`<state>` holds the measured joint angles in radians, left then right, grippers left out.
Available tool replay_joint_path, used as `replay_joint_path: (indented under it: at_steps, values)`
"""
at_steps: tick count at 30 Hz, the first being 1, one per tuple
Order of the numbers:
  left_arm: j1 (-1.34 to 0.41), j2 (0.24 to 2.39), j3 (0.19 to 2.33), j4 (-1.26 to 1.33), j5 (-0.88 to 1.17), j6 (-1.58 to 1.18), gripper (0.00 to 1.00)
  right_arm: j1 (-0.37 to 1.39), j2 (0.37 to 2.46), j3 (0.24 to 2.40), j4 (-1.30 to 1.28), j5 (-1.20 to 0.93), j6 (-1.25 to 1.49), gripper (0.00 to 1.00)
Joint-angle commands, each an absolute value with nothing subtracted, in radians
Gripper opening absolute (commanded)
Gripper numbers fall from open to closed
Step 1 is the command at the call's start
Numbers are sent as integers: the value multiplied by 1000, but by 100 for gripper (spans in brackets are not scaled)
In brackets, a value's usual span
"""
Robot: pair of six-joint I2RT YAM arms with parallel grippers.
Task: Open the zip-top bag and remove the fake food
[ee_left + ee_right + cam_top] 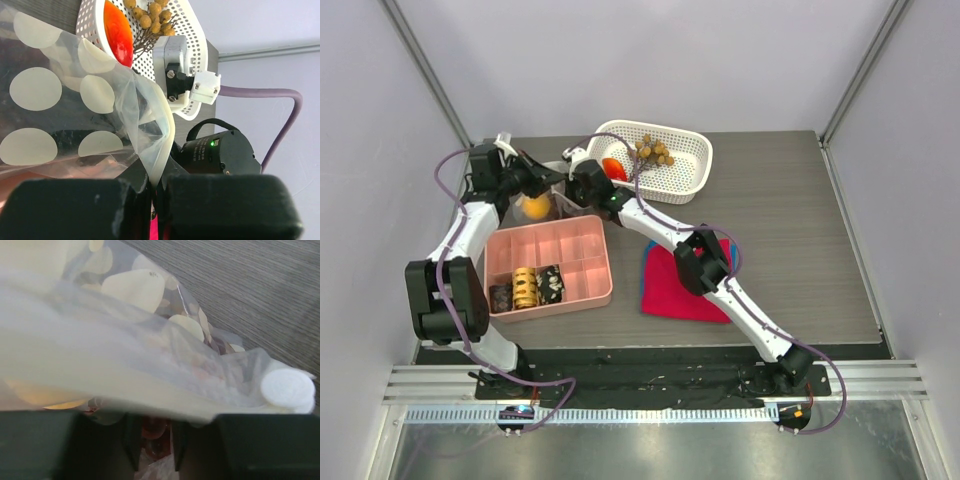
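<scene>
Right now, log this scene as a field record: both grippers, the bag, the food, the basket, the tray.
left gripper: shut on the zip-top bag edge
right gripper: at the bag's whitish mouth strip, jaws slightly apart, grip unclear
bag position: between both grippers, behind the pink tray
orange-yellow fruit: inside the bag
white mesh basket: holds red piece, tan-brown ball cluster
tray contents: yellow coil, dark blocks in near compartments

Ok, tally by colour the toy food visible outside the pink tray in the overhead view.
red piece: 1
tan-brown ball cluster: 1
orange-yellow fruit: 1
Total: 3
</scene>
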<state>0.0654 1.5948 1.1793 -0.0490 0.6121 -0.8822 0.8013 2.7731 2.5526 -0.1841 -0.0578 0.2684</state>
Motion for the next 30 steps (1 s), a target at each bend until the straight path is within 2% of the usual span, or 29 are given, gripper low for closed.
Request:
replay_joint_path:
  at_steps: [1,2,5,13,16,30]
  values:
    - [58,1597,1183,40,661,-894,0,799,2830,2576,-302,-34,278,23]
    - [60,1601,1178,46,661,-896,0,799,2827,2565,-295,-29,275,13]
    - [60,1609,1186,31,638,-887,0,807,2771,2472,-187,-35,252,1]
    - [74,1620,1259,-104,477,-838,0,805,2562,2309,56,-38,206,1]
    - [72,1617,1295,-185,443,-818,0,805,2484,2260,135,-57,265,1]
    - [77,1575,1282,-345,373,-778,0,799,2365,2323,21,-138,420,1]
